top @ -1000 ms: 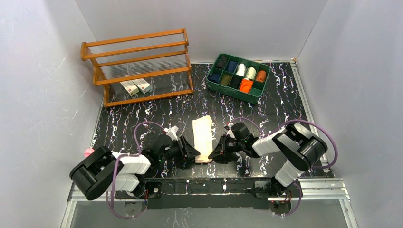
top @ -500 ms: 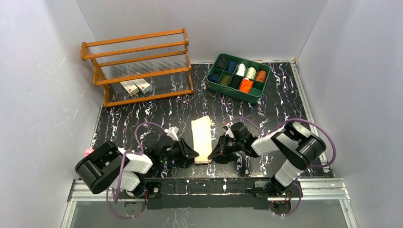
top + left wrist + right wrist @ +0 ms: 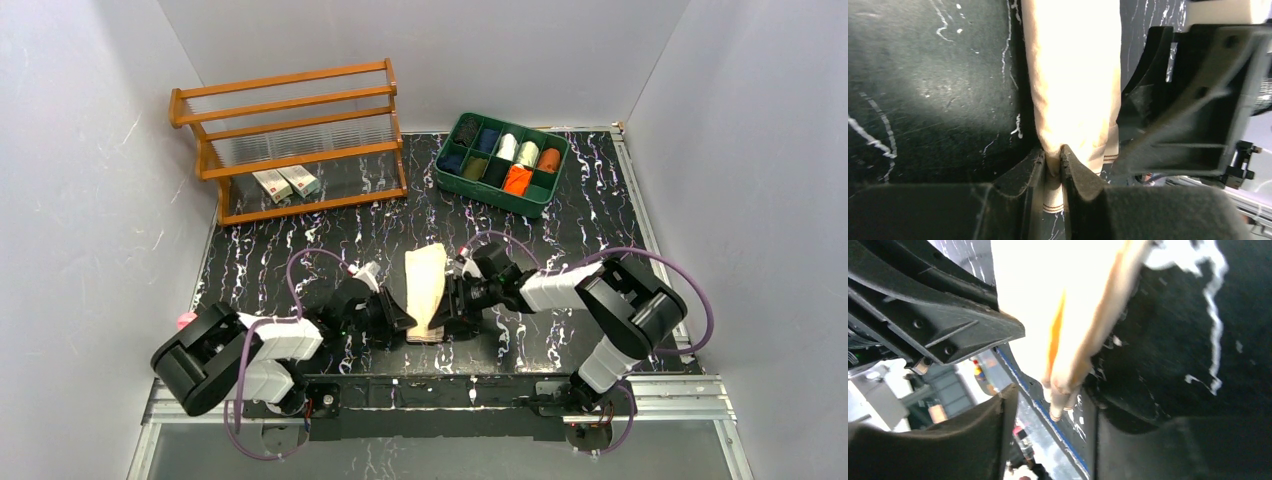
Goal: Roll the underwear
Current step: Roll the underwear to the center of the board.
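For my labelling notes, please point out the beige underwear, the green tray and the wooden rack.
beige underwear [image 3: 425,285], top external view, middle of the folded cloth
green tray [image 3: 480,192], top external view, its near wall
wooden rack [image 3: 285,79], top external view, its top rail

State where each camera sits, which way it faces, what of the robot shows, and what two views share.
Top external: above and behind, facing down on the table; left arm and right arm show, meeting at the tan underwear.
Left wrist: on the left arm, facing along its left hand, pinched on the cloth's near end.
Right wrist: on the right arm, facing along its right hand, fingers apart at the cloth.
Shared: both wrist views show the underwear and the opposite hand.
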### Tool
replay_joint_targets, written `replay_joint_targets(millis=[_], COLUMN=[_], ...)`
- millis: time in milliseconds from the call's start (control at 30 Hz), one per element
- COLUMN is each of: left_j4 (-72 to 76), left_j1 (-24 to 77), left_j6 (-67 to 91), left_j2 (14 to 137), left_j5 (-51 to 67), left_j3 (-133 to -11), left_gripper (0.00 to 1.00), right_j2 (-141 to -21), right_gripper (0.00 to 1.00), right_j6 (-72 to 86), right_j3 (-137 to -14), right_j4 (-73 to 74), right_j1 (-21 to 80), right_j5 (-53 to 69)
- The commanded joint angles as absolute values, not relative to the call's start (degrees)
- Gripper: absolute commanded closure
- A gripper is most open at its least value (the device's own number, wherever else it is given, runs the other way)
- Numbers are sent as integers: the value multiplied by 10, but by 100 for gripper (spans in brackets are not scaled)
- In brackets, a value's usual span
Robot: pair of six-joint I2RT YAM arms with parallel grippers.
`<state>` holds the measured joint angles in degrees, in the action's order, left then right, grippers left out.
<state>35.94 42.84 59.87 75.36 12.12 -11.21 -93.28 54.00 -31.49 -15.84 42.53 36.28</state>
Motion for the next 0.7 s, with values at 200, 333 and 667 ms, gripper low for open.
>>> replay_joint_targets(millis=[200,333,667], left_j4=[144,89,58], left_j1=[399,383,370], left_j6=[503,463,422], left_j2=[658,644,664], left_j5=[91,117,150], left_j3=[-112,-133,-171], left_gripper=[95,95,94], right_j2=[-856,-756,-693], right_gripper=[30,30,30], right_j6=[278,137,-420], right_j3=[-432,-364,-242], right_j4=[71,-77,-240], right_j1=[428,456,530], right_j5=[186,121,208])
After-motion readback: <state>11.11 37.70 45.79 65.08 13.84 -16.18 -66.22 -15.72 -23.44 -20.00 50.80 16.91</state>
